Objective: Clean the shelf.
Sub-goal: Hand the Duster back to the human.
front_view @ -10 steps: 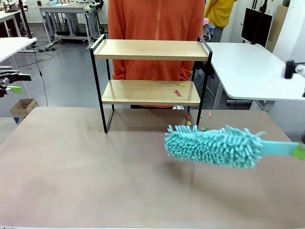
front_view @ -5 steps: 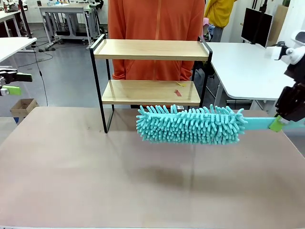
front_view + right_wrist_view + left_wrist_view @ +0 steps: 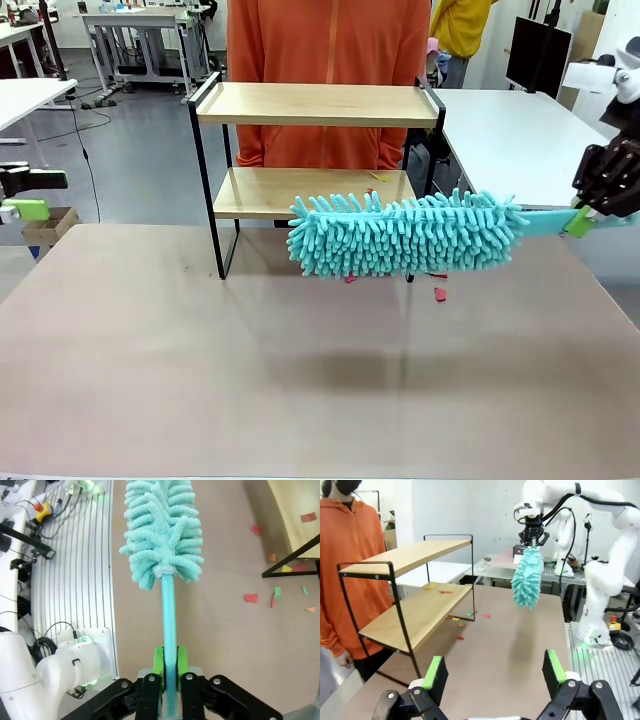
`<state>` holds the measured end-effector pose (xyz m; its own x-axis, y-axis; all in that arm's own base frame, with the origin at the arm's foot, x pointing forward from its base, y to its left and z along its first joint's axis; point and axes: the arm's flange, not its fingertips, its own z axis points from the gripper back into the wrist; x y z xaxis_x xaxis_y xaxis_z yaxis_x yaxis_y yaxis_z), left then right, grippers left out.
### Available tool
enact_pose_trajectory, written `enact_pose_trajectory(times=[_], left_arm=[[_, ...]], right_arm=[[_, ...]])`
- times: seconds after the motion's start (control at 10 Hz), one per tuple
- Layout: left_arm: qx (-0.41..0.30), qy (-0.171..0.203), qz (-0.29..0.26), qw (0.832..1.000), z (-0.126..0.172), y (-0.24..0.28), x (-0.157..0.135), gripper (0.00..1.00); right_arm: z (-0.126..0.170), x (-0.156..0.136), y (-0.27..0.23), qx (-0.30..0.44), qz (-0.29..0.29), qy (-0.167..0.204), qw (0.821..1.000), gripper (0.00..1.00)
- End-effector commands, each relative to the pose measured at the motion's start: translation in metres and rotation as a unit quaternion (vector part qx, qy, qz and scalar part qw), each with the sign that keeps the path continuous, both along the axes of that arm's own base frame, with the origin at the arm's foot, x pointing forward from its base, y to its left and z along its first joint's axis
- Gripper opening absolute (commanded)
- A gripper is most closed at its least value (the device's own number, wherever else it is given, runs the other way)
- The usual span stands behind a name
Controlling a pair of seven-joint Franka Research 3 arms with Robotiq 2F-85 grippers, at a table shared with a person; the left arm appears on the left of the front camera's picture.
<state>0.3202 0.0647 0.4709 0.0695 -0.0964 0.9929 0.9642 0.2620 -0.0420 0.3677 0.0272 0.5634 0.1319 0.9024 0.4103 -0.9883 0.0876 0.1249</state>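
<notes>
Shelf (image 3: 315, 150) stands at the worktop's (image 3: 200, 360) far edge. I see my right tool (image 3: 580, 218) clamping the teal duster's (image 3: 400, 235) handle; my left tool (image 3: 492, 672) gapes wide, empty.

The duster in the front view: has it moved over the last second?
Yes. The duster, held in the right claw, has risen off the table and swung left, its head now level with the shelf's lower board.
</notes>
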Motion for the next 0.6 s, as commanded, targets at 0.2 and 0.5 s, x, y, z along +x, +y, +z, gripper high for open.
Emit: enact_pose_trajectory(times=[0.2, 0.5], left_arm=[[0.000, 0.000, 0.000, 1.000, 0.000, 0.000, 0.000, 1.00], [0.000, 0.000, 0.000, 1.000, 0.000, 0.000, 0.000, 1.00]], right_arm=[[0.000, 0.000, 0.000, 0.000, 0.000, 0.000, 1.000, 0.13], [0.000, 0.000, 0.000, 0.000, 0.000, 0.000, 1.000, 0.13]])
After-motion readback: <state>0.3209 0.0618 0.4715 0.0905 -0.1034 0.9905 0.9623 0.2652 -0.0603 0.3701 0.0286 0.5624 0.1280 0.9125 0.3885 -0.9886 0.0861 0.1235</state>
